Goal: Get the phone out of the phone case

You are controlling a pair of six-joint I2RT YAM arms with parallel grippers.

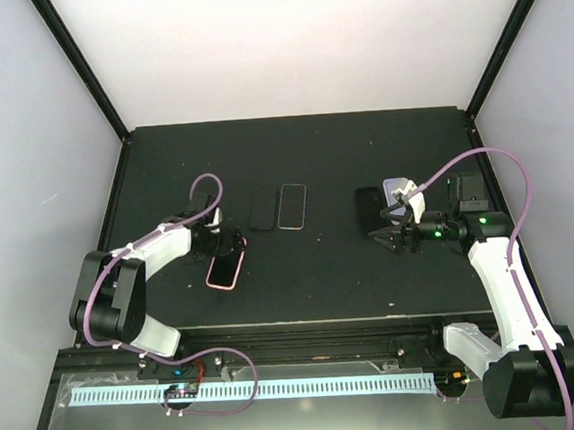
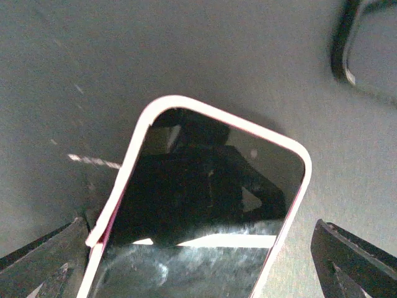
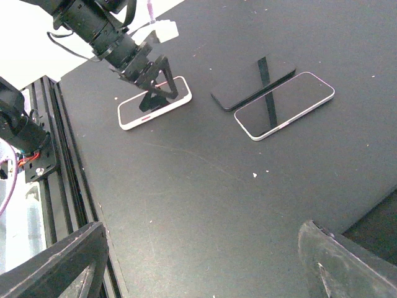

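A phone with a dark screen in a pink-white case (image 2: 205, 211) lies flat on the black table; it also shows in the top view (image 1: 226, 269) and the right wrist view (image 3: 155, 104). My left gripper (image 2: 198, 276) is open, low over the phone's far end, one finger (image 2: 43, 267) outside each long side. The case's left rim looks slightly lifted near the left finger. In the top view the left gripper (image 1: 228, 246) sits at the phone's far end. My right gripper (image 3: 201, 267) is open and empty above bare table, far right (image 1: 392, 236).
A black phone (image 1: 261, 209) and a white-rimmed phone (image 1: 292, 207) lie side by side behind the cased phone. A dark flat item (image 1: 368, 208) and a lavender item (image 1: 398, 186) lie by the right gripper. The table's front rail (image 3: 56, 155) is close.
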